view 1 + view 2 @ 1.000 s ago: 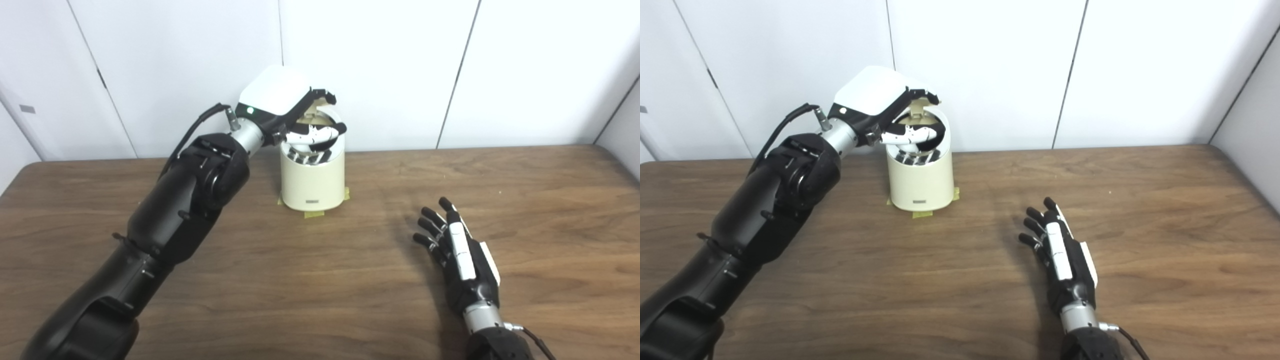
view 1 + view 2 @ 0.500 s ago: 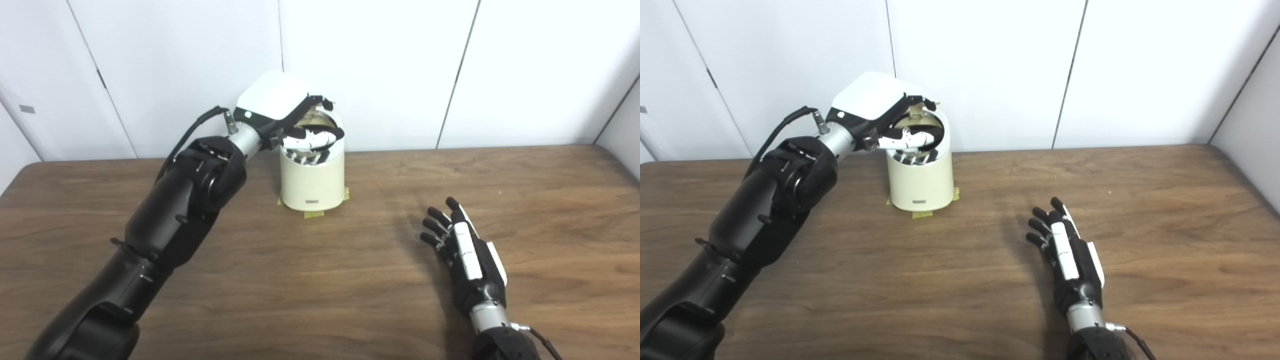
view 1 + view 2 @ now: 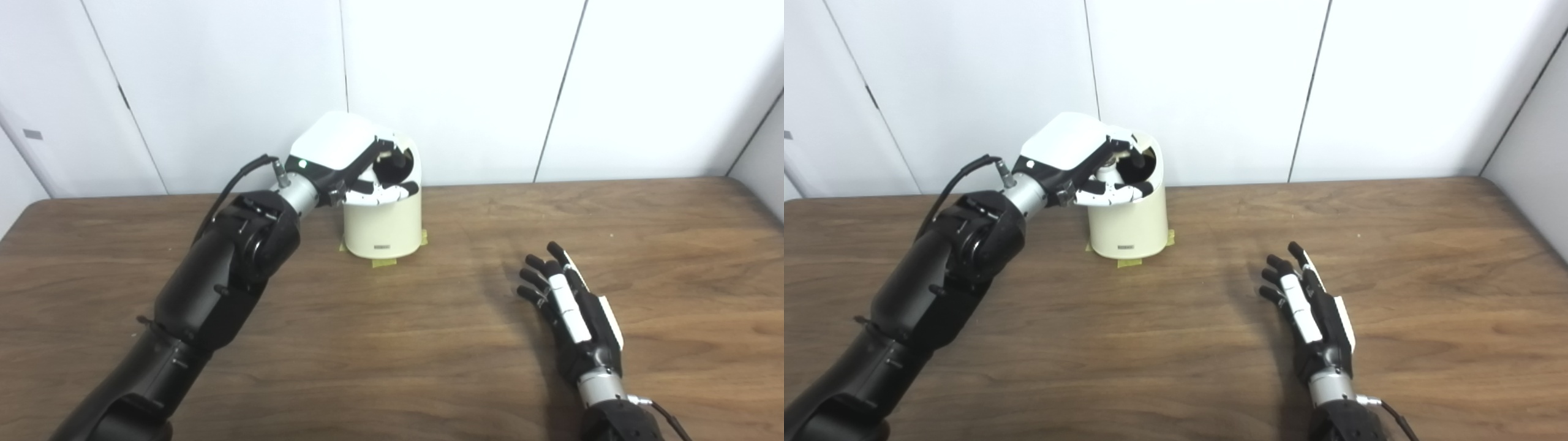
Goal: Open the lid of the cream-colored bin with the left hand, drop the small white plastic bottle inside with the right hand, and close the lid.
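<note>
The cream-colored bin stands at the back of the wooden table, near the wall. My left hand lies over its top, fingers curled on the lid and thumb along the front rim. The lid is low over the opening and tilted; a dark gap shows under it in the right eye view. My right hand is open and empty above the table to the right of the bin, fingers spread. No small white bottle is in view.
Yellow tape marks the bin's base on the table. White wall panels stand directly behind the bin. The table's right edge meets a side wall.
My left hand has come down with the lid, from slightly higher to low over the bin's opening. My right hand has barely moved.
</note>
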Available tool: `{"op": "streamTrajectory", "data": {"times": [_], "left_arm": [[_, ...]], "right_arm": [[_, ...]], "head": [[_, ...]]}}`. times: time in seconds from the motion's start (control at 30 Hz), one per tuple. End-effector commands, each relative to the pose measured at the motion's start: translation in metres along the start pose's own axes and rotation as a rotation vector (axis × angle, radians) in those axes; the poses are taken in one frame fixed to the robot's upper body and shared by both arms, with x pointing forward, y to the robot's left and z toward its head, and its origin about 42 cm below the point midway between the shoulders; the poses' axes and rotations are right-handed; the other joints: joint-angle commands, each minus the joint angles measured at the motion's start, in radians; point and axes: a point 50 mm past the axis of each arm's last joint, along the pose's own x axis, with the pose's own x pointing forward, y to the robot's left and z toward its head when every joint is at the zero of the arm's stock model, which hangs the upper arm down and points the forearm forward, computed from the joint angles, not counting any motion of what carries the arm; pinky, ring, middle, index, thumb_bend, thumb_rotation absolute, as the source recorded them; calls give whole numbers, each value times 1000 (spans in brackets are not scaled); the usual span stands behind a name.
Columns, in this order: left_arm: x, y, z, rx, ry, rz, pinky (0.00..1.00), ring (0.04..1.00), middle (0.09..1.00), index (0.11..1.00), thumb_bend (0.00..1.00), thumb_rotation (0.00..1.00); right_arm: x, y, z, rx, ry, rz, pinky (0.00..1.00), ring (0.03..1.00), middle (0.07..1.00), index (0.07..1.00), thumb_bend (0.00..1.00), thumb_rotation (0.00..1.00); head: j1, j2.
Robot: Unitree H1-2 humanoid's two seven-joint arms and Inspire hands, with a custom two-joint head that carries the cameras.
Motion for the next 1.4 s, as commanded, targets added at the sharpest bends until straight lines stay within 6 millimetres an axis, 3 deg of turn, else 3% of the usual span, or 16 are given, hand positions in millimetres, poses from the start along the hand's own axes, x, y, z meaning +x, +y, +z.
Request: {"op": "streamTrajectory", "data": {"times": [0.0,0.17,0.57,0.93,1.37], "left_arm": [[5,21,-7,11,18,64,711,785,826,817,534,725],[3,18,-6,-9,26,55,730,795,831,845,538,697],[1,8,-9,-62,26,53,732,797,812,882,558,504],[1,2,-6,-72,16,34,743,786,785,890,559,463],[2,-4,-3,-53,-9,22,689,763,772,913,568,465]], "right_arm": [[5,4,12,-5,-50,22,735,811,838,939,508,586],[5,4,11,-26,-49,20,731,806,840,949,493,595],[8,4,9,-55,-48,16,691,795,837,950,504,573],[9,3,8,-84,-47,3,656,774,811,942,520,512],[10,4,8,-60,-34,-9,639,740,773,949,536,467]], "head": [[0,0],[-1,5],[-5,10],[-8,23],[-9,33]]}}
